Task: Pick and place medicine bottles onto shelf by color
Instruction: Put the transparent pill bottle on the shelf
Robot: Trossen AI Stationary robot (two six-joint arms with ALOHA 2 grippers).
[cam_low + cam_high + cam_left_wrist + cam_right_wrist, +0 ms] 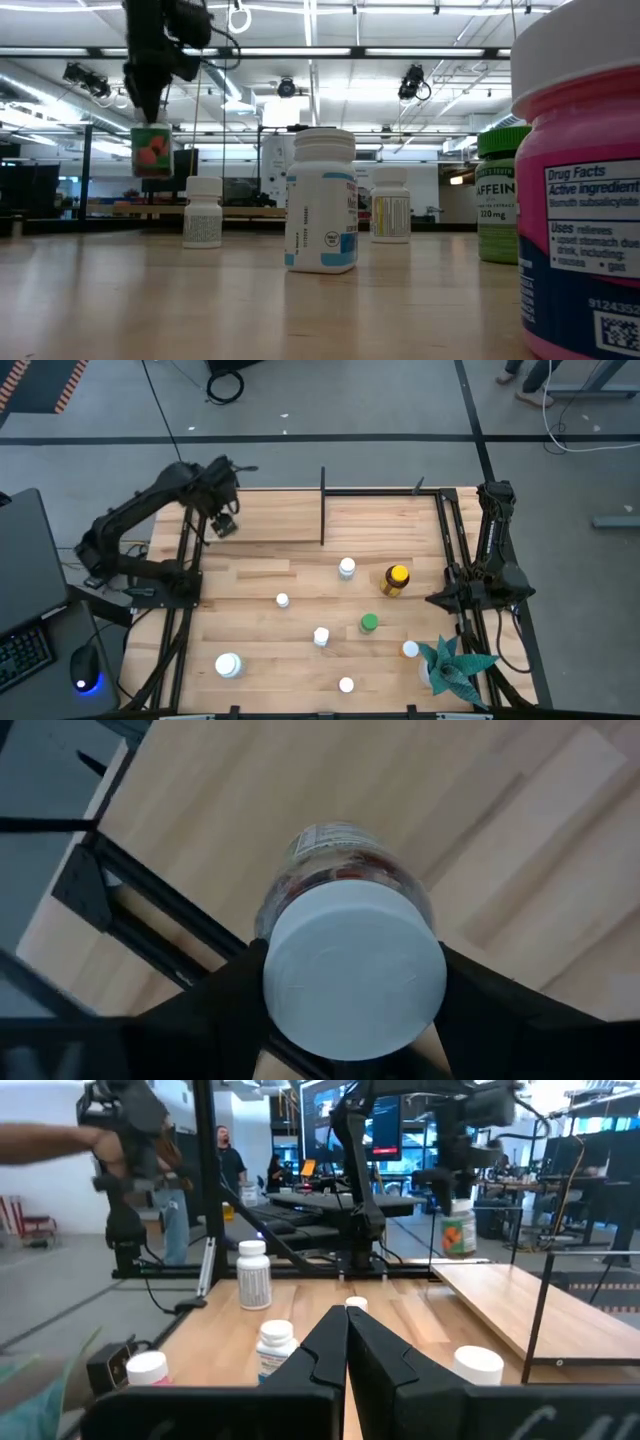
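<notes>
From above, the left gripper (224,523) hangs over the shelf's (270,520) left end. Low view: the bottle (151,150) is in the air, clear of the shelf. Left wrist view: fingers (215,995) clamp it by the sides of its white cap (354,967); light, rigid, likely slippery plastic. Right gripper (346,1342) waits, fingers together.

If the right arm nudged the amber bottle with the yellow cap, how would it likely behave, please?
The amber bottle stands upright and looks taller than wide, so a high push may tip it. It is round, so once down it could roll. Its hard wall should not flex.
</notes>
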